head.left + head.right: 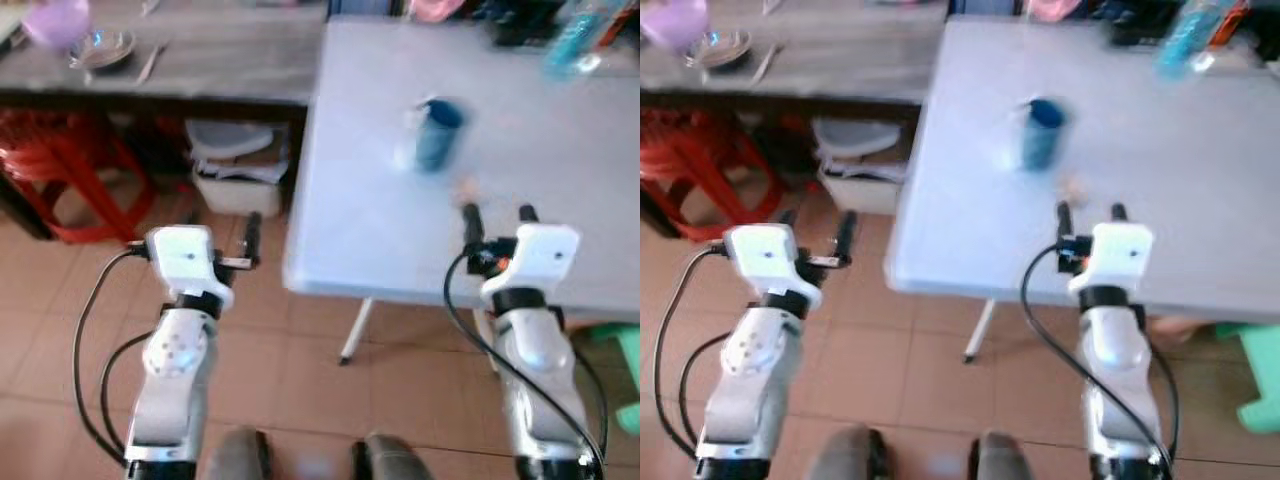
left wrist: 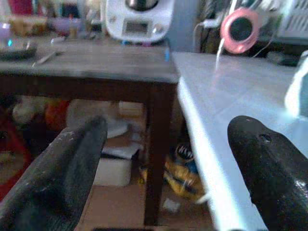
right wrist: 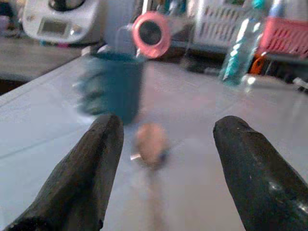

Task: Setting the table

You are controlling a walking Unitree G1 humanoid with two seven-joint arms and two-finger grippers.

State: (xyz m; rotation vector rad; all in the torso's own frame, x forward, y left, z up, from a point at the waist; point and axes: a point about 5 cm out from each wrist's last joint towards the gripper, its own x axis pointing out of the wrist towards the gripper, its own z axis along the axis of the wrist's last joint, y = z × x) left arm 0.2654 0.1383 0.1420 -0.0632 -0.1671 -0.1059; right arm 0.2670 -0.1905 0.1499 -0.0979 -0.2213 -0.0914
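A blue cup [image 1: 437, 135] stands on the white table [image 1: 380, 230], a short way in from its near left corner. Just nearer than the cup lies a small brownish object [image 3: 151, 143], too blurred to name. My right gripper [image 1: 498, 214] hovers open over the table's near edge, pointing at that object and the cup [image 3: 115, 86], with nothing between its fingers. My left gripper [image 1: 817, 225] is open and empty, held over the floor left of the white table, facing the dark wooden table [image 2: 96, 65].
The dark wooden table [image 1: 200, 60] at the back left carries a purple bowl [image 1: 57, 22], a metal dish [image 1: 100, 48] and a utensil [image 1: 150, 62]. Red stools [image 1: 70, 170] and a white box [image 1: 235, 175] sit beneath it. A teal bottle [image 1: 575, 40] stands far right; a green stool [image 1: 625, 375] is beside me.
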